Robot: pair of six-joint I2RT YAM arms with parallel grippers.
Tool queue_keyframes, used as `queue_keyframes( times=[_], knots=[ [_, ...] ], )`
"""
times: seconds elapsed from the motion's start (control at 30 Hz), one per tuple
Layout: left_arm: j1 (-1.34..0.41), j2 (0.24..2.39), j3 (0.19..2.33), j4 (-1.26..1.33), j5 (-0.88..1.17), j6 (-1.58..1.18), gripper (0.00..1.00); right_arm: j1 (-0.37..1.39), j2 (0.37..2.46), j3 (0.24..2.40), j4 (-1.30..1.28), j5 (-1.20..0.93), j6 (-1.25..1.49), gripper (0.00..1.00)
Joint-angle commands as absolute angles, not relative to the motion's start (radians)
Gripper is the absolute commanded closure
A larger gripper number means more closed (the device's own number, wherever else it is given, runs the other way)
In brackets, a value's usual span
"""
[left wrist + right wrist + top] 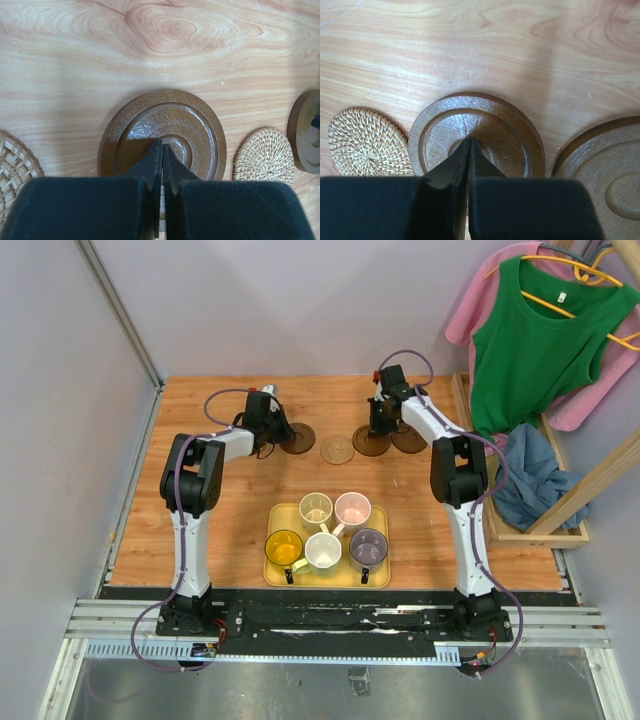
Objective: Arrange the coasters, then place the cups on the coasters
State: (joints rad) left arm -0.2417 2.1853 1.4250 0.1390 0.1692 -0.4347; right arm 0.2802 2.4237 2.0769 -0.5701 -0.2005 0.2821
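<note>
Left fingers: held closed together over a dark coaster, far left.
Right fingers: held closed together over a second dark coaster, right of centre.
Cups: grouped on the near tray.

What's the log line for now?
left fingers shut over dark brown round wooden coaster | right fingers shut over second dark brown coaster | five mugs on yellow rectangular tray
</note>
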Motion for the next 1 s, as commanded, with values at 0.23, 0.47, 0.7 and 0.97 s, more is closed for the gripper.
queue_keyframes(
  times=[0.23, 0.47, 0.7, 0.97],
  knots=[
    [-0.223, 2.186, 1.408, 0.072, 0.078, -0.408, 1.0, 0.286, 2.396, 2.081, -0.518, -0.196, 0.244, 0.99],
    [-0.219, 2.165, 1.408, 0.078, 0.112, -0.414, 0.99, 0.29, 2.301, 2.046, -0.47, -0.243, 0.234, 0.97],
    [-0.219, 2.089, 1.374, 0.118, 0.183, -0.416, 1.0, 0.307, 2.215, 2.007, -0.459, -0.323, 0.226, 0.95],
    [-0.219, 2.013, 1.293, 0.139, 0.199, -0.414, 0.99, 0.408, 2.178, 1.889, -0.453, -0.335, 0.194, 0.96]
  ],
)
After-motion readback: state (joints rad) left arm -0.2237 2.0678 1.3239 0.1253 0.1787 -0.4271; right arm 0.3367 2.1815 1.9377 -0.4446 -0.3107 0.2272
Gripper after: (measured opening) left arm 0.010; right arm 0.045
